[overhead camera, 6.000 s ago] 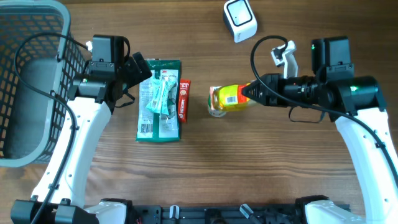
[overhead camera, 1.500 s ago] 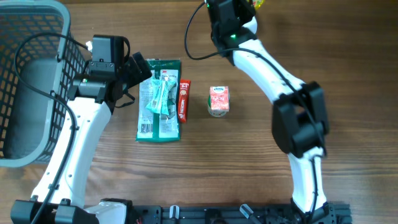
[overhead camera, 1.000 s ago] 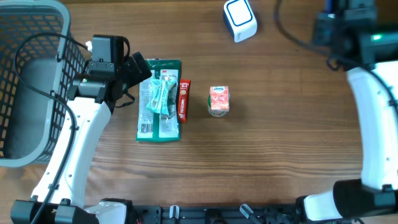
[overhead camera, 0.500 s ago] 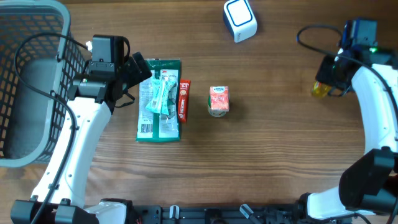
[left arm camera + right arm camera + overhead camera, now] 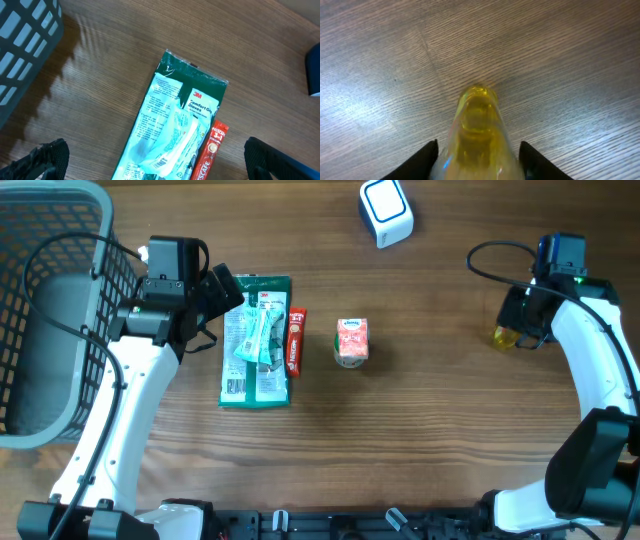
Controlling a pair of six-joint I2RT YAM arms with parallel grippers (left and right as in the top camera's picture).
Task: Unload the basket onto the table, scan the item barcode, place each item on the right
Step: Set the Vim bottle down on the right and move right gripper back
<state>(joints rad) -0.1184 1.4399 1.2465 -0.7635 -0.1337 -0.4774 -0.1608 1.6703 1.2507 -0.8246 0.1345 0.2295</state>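
At bench's right side, my right tool (image 5: 513, 330) has the yellow bottle (image 5: 477, 125) between its fingers, one on each side. Can't tell if they're pinching it or just off it. The neck points toward my wrist, the base at the wood, well apart from the scanner (image 5: 386, 212).

Looks to me like a put-down. I'd spread wide first, then back out straight along the bottle's length w/ no sideways drag, since a round body will prob. roll.

My left tool (image 5: 162, 162) hangs wide, nothing in it, over the gloves pack (image 5: 255, 340), sachet (image 5: 296, 340) just beside it.

Bench (image 5: 450, 440) is flat wood grain and looks smooth, so little to stop a roll. Juice carton (image 5: 351, 342) sits mid-bench and basket (image 5: 40, 240) far left, neither near the bottle.
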